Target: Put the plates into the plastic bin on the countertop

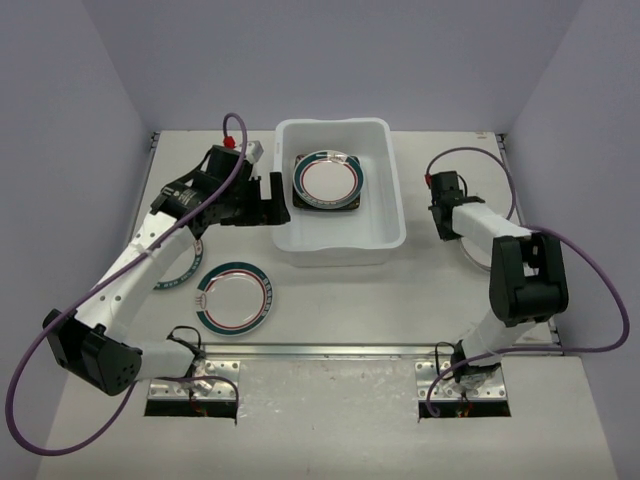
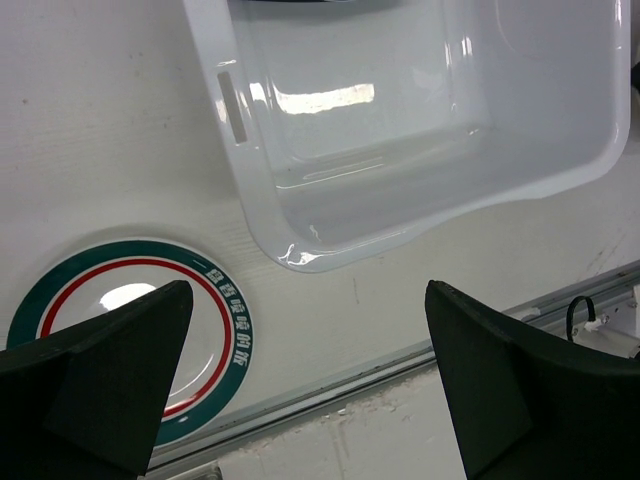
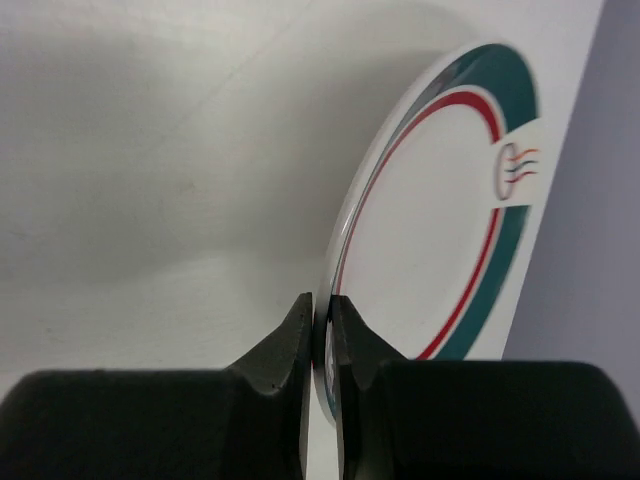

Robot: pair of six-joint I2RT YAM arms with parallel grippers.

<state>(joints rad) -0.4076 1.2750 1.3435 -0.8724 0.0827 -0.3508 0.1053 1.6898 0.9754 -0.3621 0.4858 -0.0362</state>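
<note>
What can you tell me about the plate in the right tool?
The plate is round, glossy white, ceramic-looking, with a broad teal rim band, a thin red ring inside it and a logo of red and blue wavy lines. The right tool is shut on its rim, one finger on each face. From above only a sliver shows, right of the plastic bin. Whether it rests on the countertop is unclear.

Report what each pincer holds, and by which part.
The right pincer pinches a round teal-and-red-rimmed plate by its rim edge. The left pincer is open, holding nothing.
</note>
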